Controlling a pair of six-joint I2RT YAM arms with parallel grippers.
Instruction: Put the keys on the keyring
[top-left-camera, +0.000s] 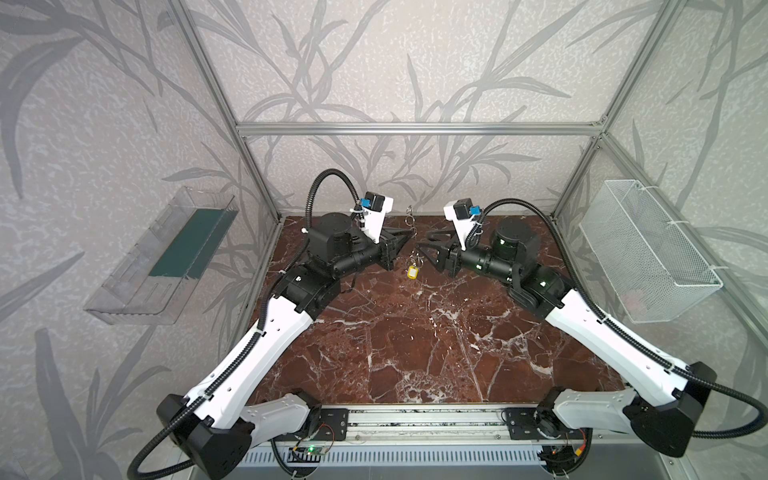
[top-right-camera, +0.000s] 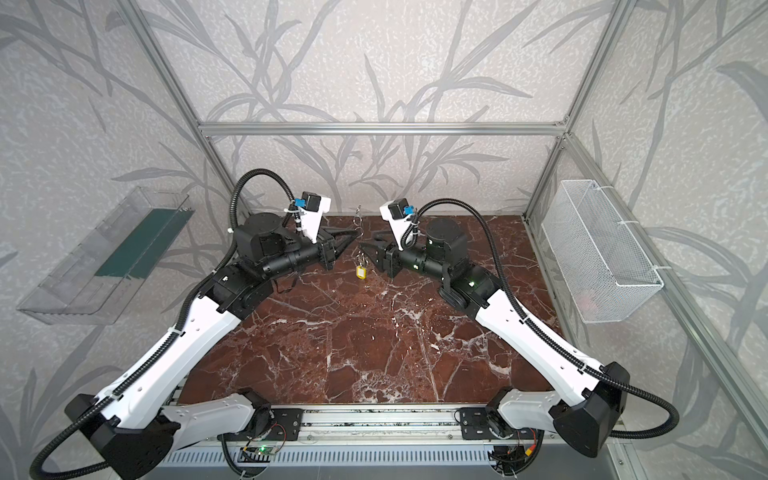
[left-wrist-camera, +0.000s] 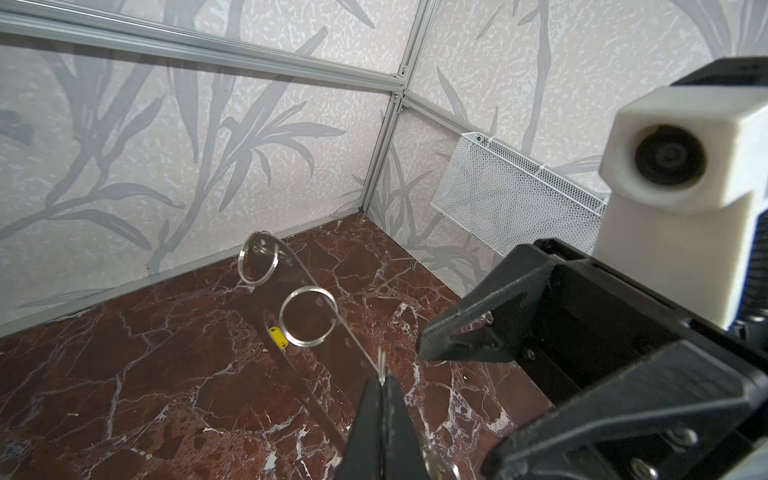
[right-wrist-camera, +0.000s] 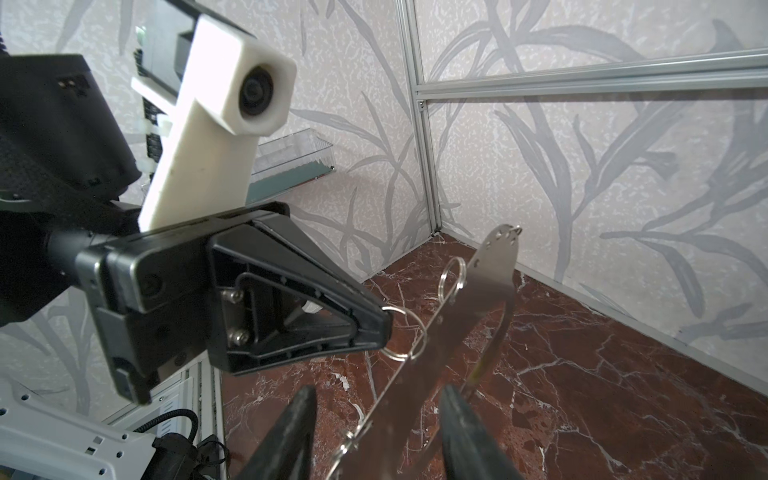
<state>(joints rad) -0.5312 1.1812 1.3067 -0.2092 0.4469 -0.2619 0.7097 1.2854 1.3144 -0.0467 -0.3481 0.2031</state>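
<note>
Marble worktop (top-left-camera: 415, 340), far edge: keyring (right-wrist-camera: 494, 270) ring (left-wrist-camera: 381, 361) pinched by closed left gripper (top-left-camera: 409, 237); right gripper (top-left-camera: 421, 246) half-spread astride plate, grip unclear; yellow key (top-left-camera: 412, 272) close by; mesh basket (top-left-camera: 648, 253) on wall.

The keyring (left-wrist-camera: 326, 374) hides part of the yellow key (left-wrist-camera: 277, 336).

Shiny metal keyring (right-wrist-camera: 494, 270), glossy marble tabletop (top-left-camera: 415, 332)
</note>
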